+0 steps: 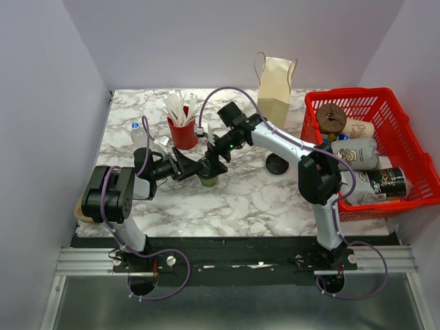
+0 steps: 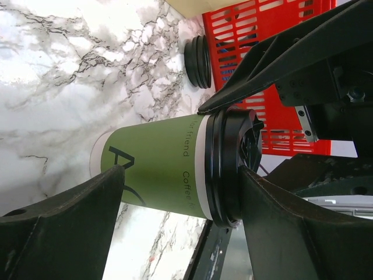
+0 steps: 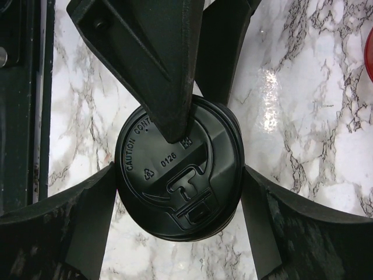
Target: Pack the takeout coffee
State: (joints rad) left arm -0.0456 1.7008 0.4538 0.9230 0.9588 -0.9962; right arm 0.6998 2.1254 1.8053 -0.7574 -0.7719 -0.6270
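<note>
The takeout coffee (image 1: 210, 180), an olive-green paper cup (image 2: 157, 166) with a black lid (image 3: 178, 169), stands upright on the marble table. My right gripper (image 1: 214, 165) comes down from above. Its fingers touch the lid's rim on both sides (image 3: 178, 172), closed on it. My left gripper (image 1: 198, 169) reaches in from the left with its jaws wide apart, one above the other (image 2: 182, 175). Its upper finger (image 3: 169, 87) lies across the lid's top. The lower finger (image 2: 70, 227) sits beside the cup's base.
A red cup of white sticks (image 1: 183, 130) stands just behind the grippers. A loose black lid (image 1: 277, 163) lies to the right, a paper bag (image 1: 276, 89) stands at the back, and a red basket (image 1: 405, 124) of cups fills the right side.
</note>
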